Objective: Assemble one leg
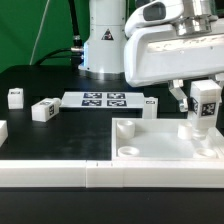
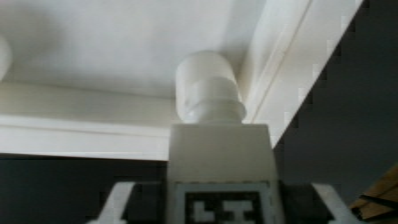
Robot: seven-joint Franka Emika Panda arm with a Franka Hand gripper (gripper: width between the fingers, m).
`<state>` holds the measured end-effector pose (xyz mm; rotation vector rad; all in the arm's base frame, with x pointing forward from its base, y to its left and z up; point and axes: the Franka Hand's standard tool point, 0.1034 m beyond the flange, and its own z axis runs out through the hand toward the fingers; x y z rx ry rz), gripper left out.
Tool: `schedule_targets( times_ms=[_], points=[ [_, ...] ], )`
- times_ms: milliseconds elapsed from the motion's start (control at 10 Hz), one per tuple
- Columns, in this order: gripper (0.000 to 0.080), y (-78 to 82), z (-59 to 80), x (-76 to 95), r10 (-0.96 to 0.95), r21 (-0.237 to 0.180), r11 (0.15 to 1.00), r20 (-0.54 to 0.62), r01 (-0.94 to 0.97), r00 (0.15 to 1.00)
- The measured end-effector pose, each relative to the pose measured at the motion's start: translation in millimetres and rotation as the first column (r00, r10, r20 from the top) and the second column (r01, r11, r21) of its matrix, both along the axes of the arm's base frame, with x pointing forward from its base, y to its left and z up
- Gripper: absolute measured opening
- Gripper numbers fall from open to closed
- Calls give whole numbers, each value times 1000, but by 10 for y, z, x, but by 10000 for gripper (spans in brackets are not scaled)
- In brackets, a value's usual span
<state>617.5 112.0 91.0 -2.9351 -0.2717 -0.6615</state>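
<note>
The gripper (image 1: 203,98) is closed on a smooth white plastic leg (image 1: 205,112). The leg is a square tagged block with a rounded peg, held upright over the glossy tray-like panel (image 1: 150,150) on the exterior view's right.

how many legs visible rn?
4. One leg held in the tool at the panel; two loose on the table, exterior view's left; one cropped at that edge. More may be hidden.

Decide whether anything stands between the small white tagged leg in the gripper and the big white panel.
Nothing visible does. The small white plastic leg in the gripper points its round end straight at the large flat white panel, near its corner rim.
</note>
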Motion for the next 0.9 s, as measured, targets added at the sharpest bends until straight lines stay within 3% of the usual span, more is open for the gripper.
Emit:
schedule_targets(
  times_ms=[400,900],
  points=[
    [287,-13,-50,156,-9,5,1000,51,9,999],
    [287,18,-161,96,-7,5,1000,48,6,999]
  ],
)
